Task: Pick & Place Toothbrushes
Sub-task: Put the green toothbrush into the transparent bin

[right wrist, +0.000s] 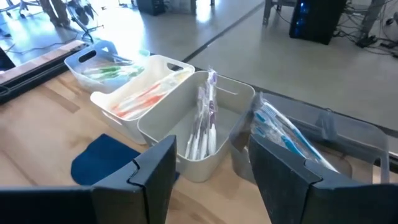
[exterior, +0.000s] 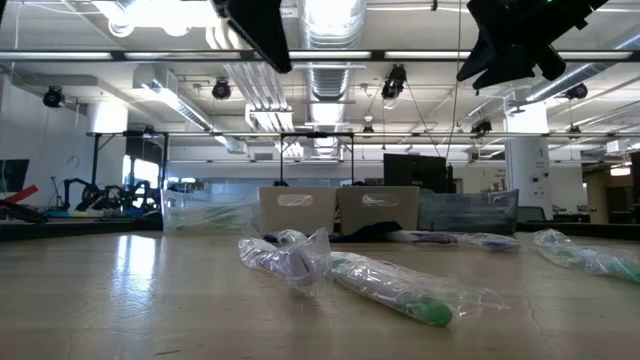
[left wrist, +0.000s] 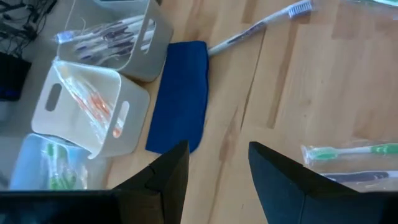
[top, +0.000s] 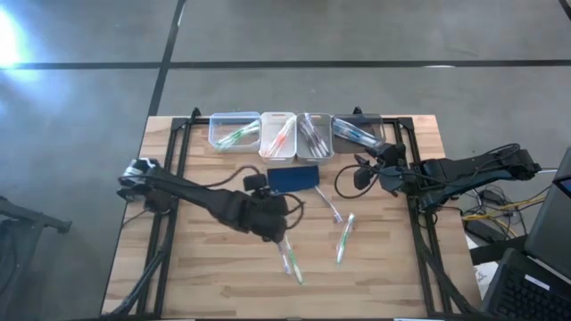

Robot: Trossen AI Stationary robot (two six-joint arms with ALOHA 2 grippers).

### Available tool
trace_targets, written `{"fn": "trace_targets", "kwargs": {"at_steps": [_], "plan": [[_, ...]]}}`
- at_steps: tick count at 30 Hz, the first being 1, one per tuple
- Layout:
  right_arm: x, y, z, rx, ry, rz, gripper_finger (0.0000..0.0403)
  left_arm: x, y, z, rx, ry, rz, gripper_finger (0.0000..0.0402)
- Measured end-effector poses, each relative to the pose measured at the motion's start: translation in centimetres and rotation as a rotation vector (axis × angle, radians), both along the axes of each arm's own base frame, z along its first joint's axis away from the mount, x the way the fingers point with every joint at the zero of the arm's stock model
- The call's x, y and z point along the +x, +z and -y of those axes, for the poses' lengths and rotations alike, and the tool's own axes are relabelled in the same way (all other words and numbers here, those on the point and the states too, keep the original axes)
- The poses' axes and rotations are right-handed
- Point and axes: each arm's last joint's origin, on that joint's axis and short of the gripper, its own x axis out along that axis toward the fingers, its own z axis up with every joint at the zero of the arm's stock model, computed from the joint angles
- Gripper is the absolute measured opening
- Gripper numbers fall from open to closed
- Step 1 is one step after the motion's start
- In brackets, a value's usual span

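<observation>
Loose toothbrushes lie flat on the wooden table: a green one [left wrist: 354,151] over a second [top: 290,259], another green one [top: 345,238], and a greyish one [top: 330,207] beside the dark blue pad [top: 293,178]. My left gripper [left wrist: 217,180] hangs open above the table, between the pad and the near pair [top: 275,232], touching nothing. My right gripper [right wrist: 214,174] is open and empty in the air, near the row of bins [top: 366,171]. Those bins hold green [top: 234,134], orange [top: 279,135], greyish [right wrist: 200,127] and blue [right wrist: 289,138] toothbrushes.
The four bins stand side by side along the table's far edge [top: 294,114]. Black frame rails run down the table's left [top: 169,205] and right [top: 419,232] sides. Bare wood lies at the near left of the table [top: 205,267]. Wrapped toothbrushes [exterior: 390,285] lie low in front.
</observation>
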Motion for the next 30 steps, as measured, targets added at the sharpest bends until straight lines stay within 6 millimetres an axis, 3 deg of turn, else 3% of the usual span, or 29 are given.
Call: {"fn": "trace_targets", "kwargs": {"at_steps": [12,21,26,30], "plan": [[1.2,0.8,-0.4,0.024,0.096,0.084,0.0168,-7.3,-4.1,-2.7,-0.120,0.002,0.373,0.0172],[4.9,0.2,-1.1,-0.003,0.181,0.060,0.0141,-11.6,-6.0,-5.1,-0.031,0.067,0.721,0.0172],[7.4,0.1,-1.7,0.036,0.215,0.029,0.0123,-13.7,-6.2,-6.1,0.030,0.052,0.743,0.0172],[9.7,-0.6,-2.6,0.150,0.346,-0.013,0.0107,-14.9,-5.0,-6.6,0.058,0.039,0.782,0.0172]]}}
